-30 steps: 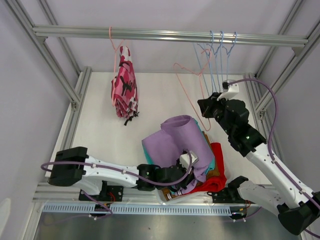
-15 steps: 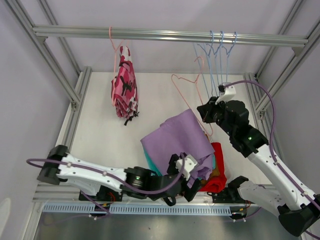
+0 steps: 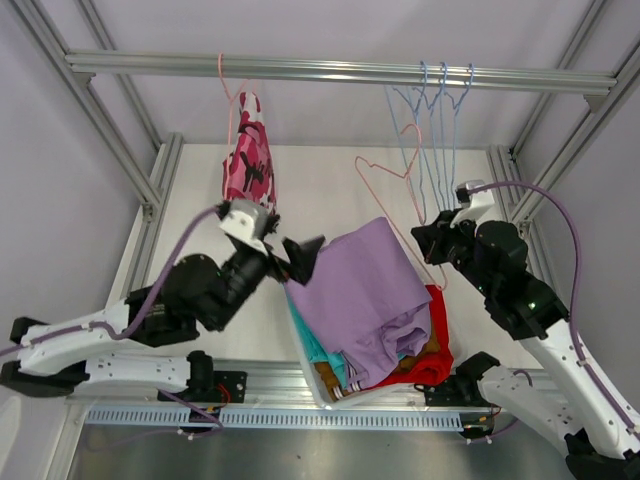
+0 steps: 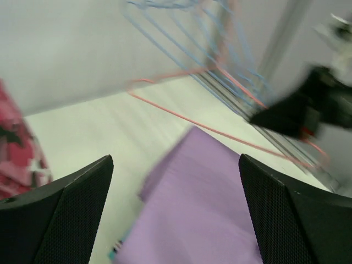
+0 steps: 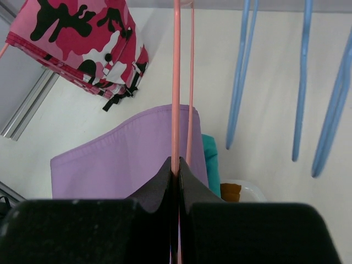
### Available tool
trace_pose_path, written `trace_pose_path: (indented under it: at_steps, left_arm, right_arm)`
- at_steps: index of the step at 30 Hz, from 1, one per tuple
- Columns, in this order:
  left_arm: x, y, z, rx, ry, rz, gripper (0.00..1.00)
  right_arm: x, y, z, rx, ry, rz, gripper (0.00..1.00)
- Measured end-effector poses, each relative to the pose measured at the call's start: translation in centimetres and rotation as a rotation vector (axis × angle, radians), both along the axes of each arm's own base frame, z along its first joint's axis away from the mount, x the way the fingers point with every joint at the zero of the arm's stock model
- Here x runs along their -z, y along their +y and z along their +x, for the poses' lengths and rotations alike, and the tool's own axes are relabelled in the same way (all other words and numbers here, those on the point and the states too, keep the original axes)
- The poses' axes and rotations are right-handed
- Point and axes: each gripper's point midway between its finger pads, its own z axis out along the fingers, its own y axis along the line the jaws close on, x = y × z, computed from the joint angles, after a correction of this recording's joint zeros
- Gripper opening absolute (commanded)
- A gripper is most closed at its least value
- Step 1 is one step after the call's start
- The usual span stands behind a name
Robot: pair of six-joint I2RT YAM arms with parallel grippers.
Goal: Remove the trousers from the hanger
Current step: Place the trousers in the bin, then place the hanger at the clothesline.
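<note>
Pinching a bare pink hanger [image 5: 176, 82] in the right claw [image 5: 176, 166]; lilac trousers [image 3: 365, 280] off it, lying atop the pile.

Clamped tight on the hanger's wire with the right claw, hook held below the rail [image 3: 330, 68], just beside the blue hangers [image 3: 440, 120] hooked there. Holding nothing in the left claw [image 3: 300, 255], spread wide and raised above the bench [image 3: 200, 230], close by the left edge of the lilac trousers. Heaped under the lilac at the near middle of the bench: teal trousers [image 3: 310, 345], red trousers [image 3: 432, 318] and a sliver of mustard-brown trousers [image 3: 420, 357]. Hanging well apart from the pile, at the rail's left part: pink camouflage trousers [image 3: 248, 165], folded and draped. Badly blurred through the left wrist camera.
</note>
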Motion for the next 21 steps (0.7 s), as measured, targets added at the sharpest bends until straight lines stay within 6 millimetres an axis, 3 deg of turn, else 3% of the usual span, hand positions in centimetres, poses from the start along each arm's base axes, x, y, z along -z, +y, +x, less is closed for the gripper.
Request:
trace_pose_path:
  at_steps: [2,4,11,14,21]
  left_arm:
    - [-0.1,2.3,3.0,-0.106,-0.030,-0.017,0.99]
    - [0.2,3.8,4.7,-0.174,-0.057,-0.015,0.99]
    - [4.3,4.7,9.6,-0.272,-0.033,0.093,0.99]
    - [6.1,5.0,10.0,-0.267,-0.009,0.127,1.00]
    - [4.7,7.0,8.9,-0.265,-0.048,0.049,1.00]
  right_arm:
    - [-0.2,-0.5,-0.5,0.005,-0.011,-0.005,0.00]
    - [-0.3,-0.9,-1.0,0.011,-0.016,-0.014,0.00]
    - [1.0,-1.1,-2.7,-0.027,-0.028,-0.041,0.00]
    - [1.5,-1.0,-3.2,-0.040,-0.030,-0.044,0.00]
    - [1.7,-1.6,-3.3,-0.008,-0.041,-0.049,0.00]
